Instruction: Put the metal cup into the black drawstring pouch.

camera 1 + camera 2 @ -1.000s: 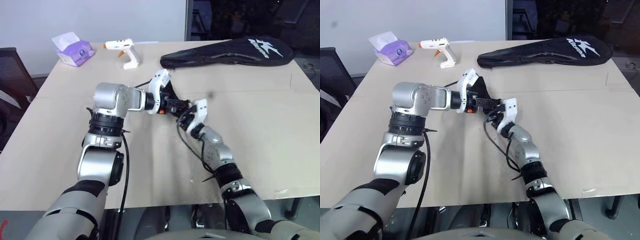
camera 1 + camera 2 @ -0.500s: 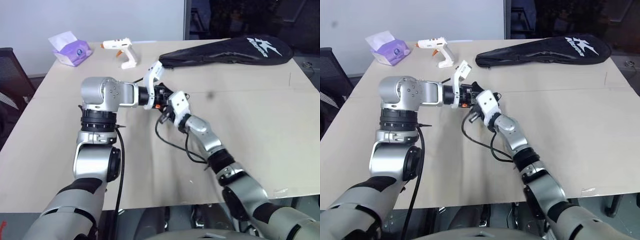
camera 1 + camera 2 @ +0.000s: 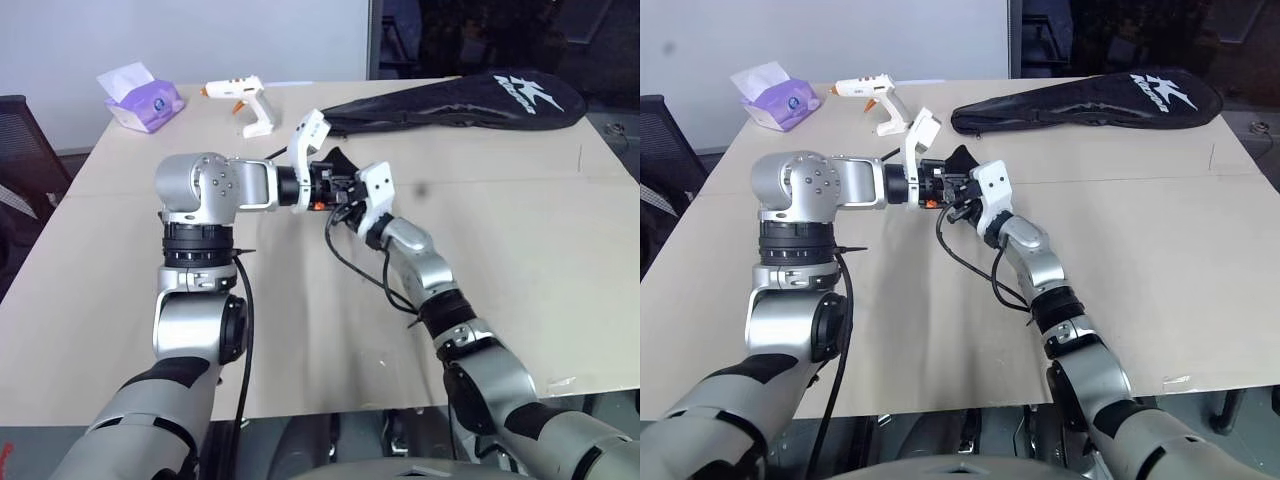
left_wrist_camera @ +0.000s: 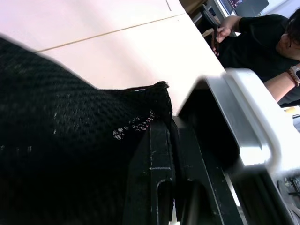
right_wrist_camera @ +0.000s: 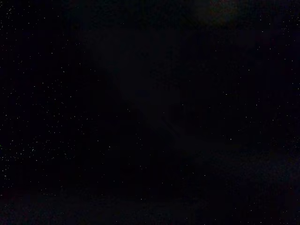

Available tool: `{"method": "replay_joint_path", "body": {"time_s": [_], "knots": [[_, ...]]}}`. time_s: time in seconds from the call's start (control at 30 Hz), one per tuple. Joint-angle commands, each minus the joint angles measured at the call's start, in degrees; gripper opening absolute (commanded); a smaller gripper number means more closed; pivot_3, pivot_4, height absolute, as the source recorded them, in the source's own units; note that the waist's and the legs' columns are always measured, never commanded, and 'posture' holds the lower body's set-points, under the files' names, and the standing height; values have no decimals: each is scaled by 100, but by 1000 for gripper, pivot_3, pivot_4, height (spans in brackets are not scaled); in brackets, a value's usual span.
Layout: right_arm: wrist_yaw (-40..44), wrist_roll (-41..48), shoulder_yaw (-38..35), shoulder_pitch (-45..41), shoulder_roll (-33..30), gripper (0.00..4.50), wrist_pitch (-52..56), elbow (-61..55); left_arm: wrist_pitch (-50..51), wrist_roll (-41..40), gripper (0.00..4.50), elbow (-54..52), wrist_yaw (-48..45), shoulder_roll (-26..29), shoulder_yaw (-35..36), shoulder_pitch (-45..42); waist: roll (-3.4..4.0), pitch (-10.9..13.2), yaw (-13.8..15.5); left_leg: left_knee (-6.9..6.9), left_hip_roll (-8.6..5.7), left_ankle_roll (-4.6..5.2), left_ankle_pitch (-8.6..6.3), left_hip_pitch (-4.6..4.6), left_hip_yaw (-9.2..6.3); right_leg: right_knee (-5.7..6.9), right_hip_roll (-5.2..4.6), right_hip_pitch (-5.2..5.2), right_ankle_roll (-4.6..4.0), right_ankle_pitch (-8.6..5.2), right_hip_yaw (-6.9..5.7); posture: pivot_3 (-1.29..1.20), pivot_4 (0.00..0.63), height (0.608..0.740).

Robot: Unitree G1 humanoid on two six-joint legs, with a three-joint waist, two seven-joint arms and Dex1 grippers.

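Both arms meet above the table, raised off its surface. Left gripper points toward 3 o'clock, fingers pressed together on the mesh edge of the pouch. From the head views the pouch shows as a small black peak between the two wrists, held in the air. Right gripper comes in from 5 o'clock and noses against the pouch; its wrist camera is dark, and whether its fingers are parted or closed I cannot tell. Cup is somewhere I cannot make out.

Farther back: glue gun at 11 o'clock, tissue box beyond it toward 10, racket cover at 1 o'clock along the far edge. A person in black sits past the table's corner.
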Motion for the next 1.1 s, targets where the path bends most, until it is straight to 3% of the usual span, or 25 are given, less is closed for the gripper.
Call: {"method": "replay_joint_path", "body": {"time_s": [0.03,0.13,0.37,0.5,0.83,1.0,1.1], "knots": [[-45,-294,261,88,-96,1392,269,-745,-493,87,0,182,-8,-28,-202,-52,0,0,15,0,0,0,0,-1,-1,0,0,-1,0,0,0,0,150,740],[-9,-292,304,527,-463,2869,977,-1899,-1216,480,0,544,-147,201,-594,46,0,0,29,2,-2,0,0,-7,-1,-3,-2,-2,0,0,0,0,150,740],[250,-94,391,1354,-1443,2869,2725,-4332,-2360,898,0,1657,-467,263,-893,-255,0,0,29,9,-2,0,0,-52,-2,3,-1,-45,0,0,0,0,150,740],[-26,-89,270,1513,-1585,4079,3281,-4900,-2662,916,0,1891,-835,261,-923,-402,0,0,16,9,-2,0,0,-66,-1,6,0,-62,0,0,2,0,150,740],[-553,-553,259,1955,-2198,4079,3744,-5338,-3087,1065,0,2052,-1696,730,-983,-757,0,0,36,12,-5,1,0,-79,-2,6,-1,-67,0,0,2,0,150,740],[-564,221,-312,1722,-1765,4079,4103,-5863,-3470,1371,0,2006,-1781,767,-1221,-724,-1,0,18,12,-4,2,0,-78,-2,8,0,-69,0,0,2,0,150,740],[-598,-375,120,1692,-2189,4079,3965,-5514,-3494,1379,0,1783,-1868,773,-1272,-639,-2,0,30,14,-5,2,0,-79,-2,6,-1,-68,0,0,2,0,150,740]]}}
